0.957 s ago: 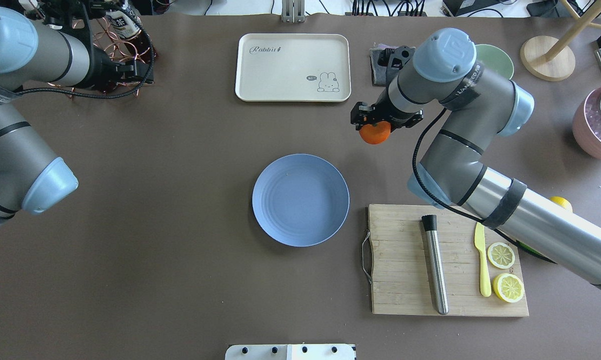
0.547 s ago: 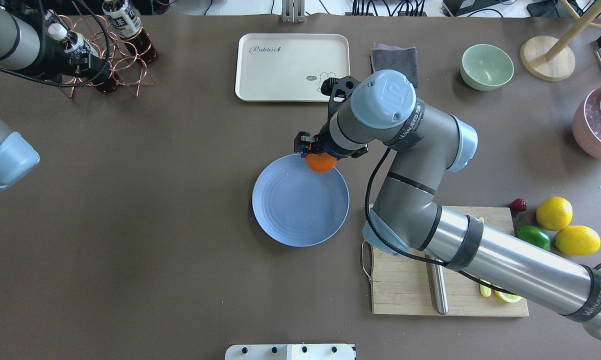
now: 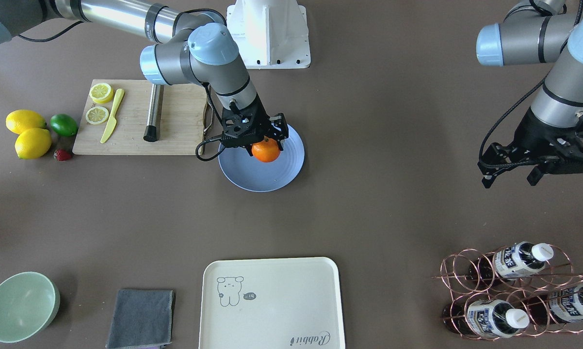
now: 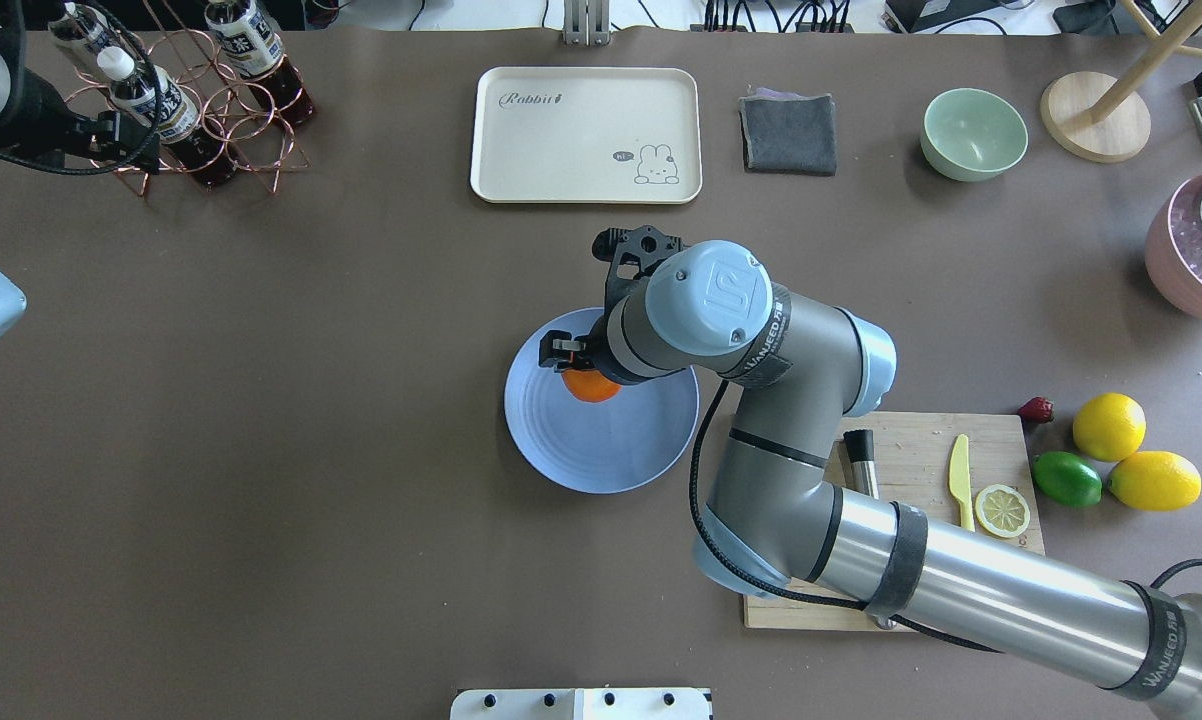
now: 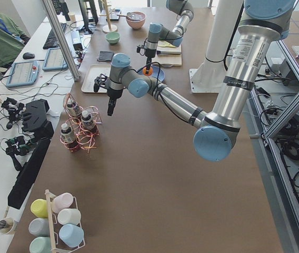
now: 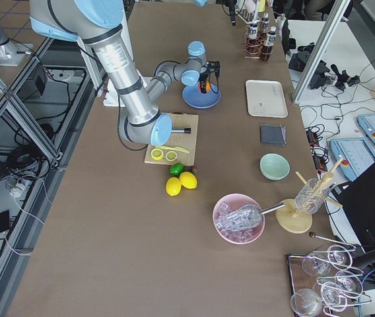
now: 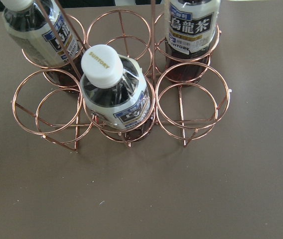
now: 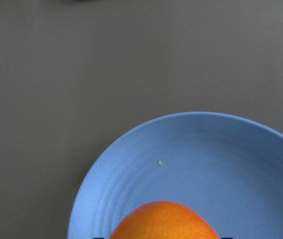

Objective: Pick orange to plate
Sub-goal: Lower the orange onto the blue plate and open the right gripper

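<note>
You have the brown table [image 4: 261,450] spread under both arms. The right arm [image 4: 1011,590] reaches in across the bamboo cutting board [image 4: 911,450], which lies beside the right pincer [image 3: 265,144], back toward the robot and off to its outer side. The cream tray [image 4: 581,110] sits beyond that pincer, on the side away from the robot, and apart from it.

Straight beneath the right pincer is the blue plate [image 4: 581,450], with bare blue showing all round. The copper bottle rack [image 3: 510,286] stands just past the left pincer [image 3: 510,178]. That pincer hangs well apart from the right one, fingers spread and nothing between them.

Far out from the right pincer you will find the grey cloth [image 4: 788,135] and the green bowl [image 4: 973,150], both beyond it. The lemons [image 4: 1108,425] lie past the board.

Small is the orange [image 3: 266,151]. The right pincer's fingers are closed on it, holding it over the middle of the plate. You cannot tell from these views whether the fruit touches the plate.
</note>
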You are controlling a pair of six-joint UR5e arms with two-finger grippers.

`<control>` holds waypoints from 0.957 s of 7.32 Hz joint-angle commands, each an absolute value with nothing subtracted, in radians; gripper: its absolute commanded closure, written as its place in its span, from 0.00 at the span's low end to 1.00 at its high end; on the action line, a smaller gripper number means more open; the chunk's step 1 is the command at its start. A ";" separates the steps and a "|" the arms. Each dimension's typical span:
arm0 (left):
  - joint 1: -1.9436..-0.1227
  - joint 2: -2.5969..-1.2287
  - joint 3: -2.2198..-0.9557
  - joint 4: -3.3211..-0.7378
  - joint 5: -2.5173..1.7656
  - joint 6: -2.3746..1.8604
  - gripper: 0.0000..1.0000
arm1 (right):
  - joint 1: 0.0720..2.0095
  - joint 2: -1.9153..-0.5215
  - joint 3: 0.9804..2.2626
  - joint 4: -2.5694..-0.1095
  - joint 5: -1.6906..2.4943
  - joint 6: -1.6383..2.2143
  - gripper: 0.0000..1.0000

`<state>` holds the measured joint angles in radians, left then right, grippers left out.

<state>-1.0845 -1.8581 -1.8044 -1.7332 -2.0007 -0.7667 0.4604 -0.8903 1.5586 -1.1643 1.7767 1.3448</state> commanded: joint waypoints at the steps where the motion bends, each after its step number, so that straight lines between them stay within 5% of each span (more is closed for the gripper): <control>1: -1.086 -1.841 -1.807 -1.736 -2.003 -0.765 0.02 | 0.431 -0.896 1.540 -1.140 1.735 1.359 1.00; 4: -1.085 -1.842 -1.805 -1.738 -2.003 -0.765 0.02 | 0.437 -0.906 1.516 -1.140 1.735 1.351 1.00; 5: -1.085 -1.844 -1.805 -1.738 -2.003 -0.765 0.02 | 0.442 -0.914 1.520 -1.138 1.739 1.361 0.88; 6: -1.083 -1.844 -1.805 -1.738 -2.005 -0.765 0.02 | 0.446 -0.919 1.517 -1.149 1.740 1.362 0.68; 7: -1.083 -1.845 -1.807 -1.736 -2.005 -0.765 0.02 | 0.446 -0.926 1.520 -1.146 1.740 1.365 0.01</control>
<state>-1.0836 -1.8440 -1.8057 -1.7376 -2.0043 -0.7655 0.4442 -0.9175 1.5183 -1.1448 1.7390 1.3613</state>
